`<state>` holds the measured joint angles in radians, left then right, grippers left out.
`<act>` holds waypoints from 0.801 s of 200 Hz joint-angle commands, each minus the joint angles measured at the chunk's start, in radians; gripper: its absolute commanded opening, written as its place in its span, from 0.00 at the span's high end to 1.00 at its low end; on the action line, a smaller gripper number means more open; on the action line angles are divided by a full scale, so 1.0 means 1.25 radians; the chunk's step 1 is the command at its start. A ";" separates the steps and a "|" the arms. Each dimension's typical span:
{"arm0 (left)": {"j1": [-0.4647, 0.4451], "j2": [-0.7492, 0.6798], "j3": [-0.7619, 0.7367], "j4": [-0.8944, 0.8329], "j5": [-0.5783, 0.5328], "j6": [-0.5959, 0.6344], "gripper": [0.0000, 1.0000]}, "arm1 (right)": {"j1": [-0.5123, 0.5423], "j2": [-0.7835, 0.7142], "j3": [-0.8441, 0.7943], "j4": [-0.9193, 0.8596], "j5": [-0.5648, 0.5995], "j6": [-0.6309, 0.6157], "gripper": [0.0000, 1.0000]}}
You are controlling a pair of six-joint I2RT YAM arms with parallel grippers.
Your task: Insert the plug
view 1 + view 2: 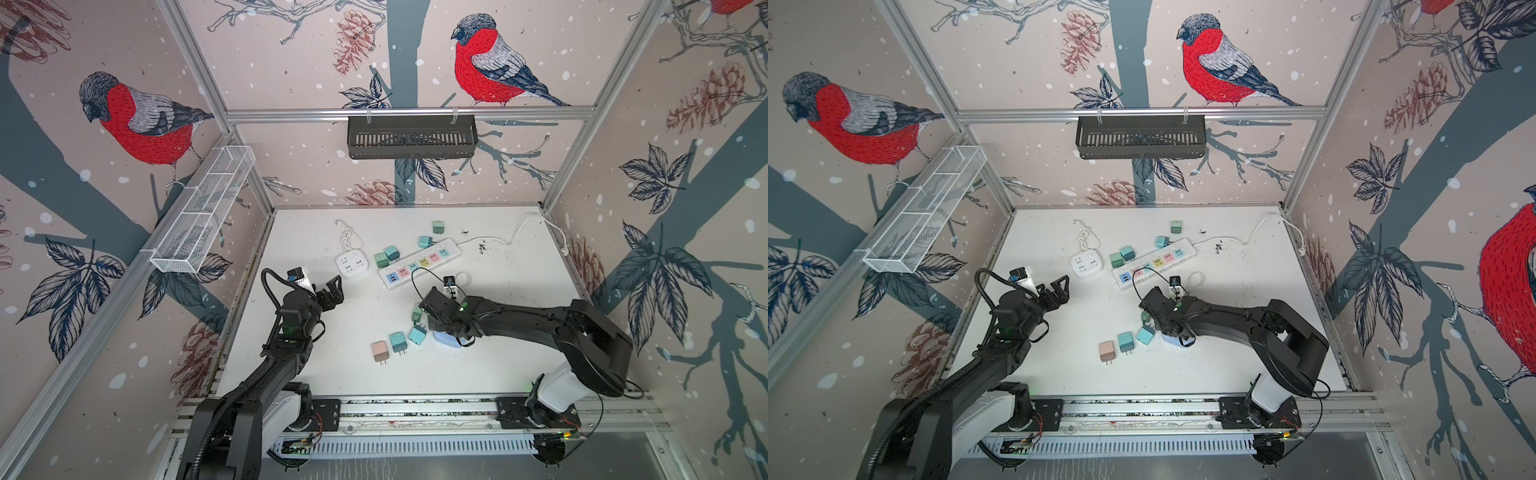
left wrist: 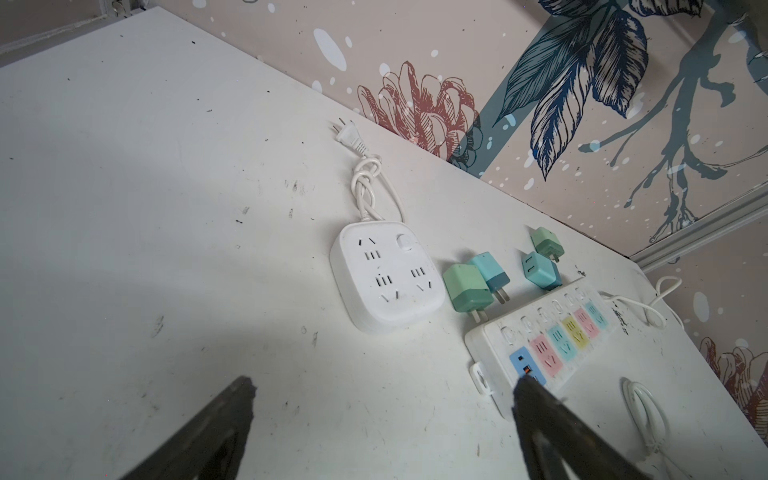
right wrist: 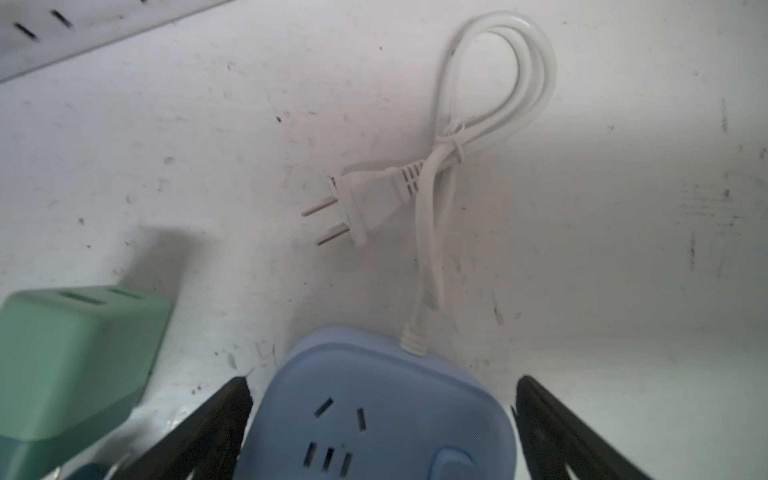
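Two-pin plug [image 3: 361,203] on its tied white cord [image 3: 498,83] lies flat on the counter [image 3: 623,208], just beyond the blue socket cube [image 3: 374,415] it is wired to. The right gripper [image 3: 382,386] hangs over that cube with its jaws wide, one on either side and gripping nothing. A green charger block [image 3: 75,353] sits just beside the cube, close to one jaw; the blur there hides whether they touch. The left gripper [image 2: 382,388], jaws likewise wide and empty, waits well apart from the blue cube, facing the white socket cube [image 2: 386,278] and the power strip [image 2: 552,345].

No plug looks picked up yet. Closing here would likely clamp the cube rather than a plug, and could shove or pinch the charger. Lifting the flat plug risks a slipping grip on its thin body. The short tied cord could also drag the unheld cube along.
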<state>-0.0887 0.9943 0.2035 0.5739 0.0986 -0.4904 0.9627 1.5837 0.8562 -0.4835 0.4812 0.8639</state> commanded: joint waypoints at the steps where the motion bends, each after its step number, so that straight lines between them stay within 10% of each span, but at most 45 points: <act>1: -0.005 -0.021 -0.012 0.027 -0.027 0.007 0.03 | 0.007 -0.024 -0.025 -0.031 0.002 0.018 0.00; 63: -0.015 -0.075 -0.036 0.050 -0.108 0.000 0.03 | 0.053 -0.168 -0.072 -0.011 0.027 0.050 0.00; 160: -0.015 -0.351 0.100 -0.382 -0.045 -0.301 0.04 | 0.178 -0.369 -0.130 0.175 0.155 0.144 0.08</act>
<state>-0.1070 0.6258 0.3172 0.2771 0.0509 -0.7174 1.1732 1.1324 0.7166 -0.3489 0.5827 1.0210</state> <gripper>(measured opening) 0.964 0.909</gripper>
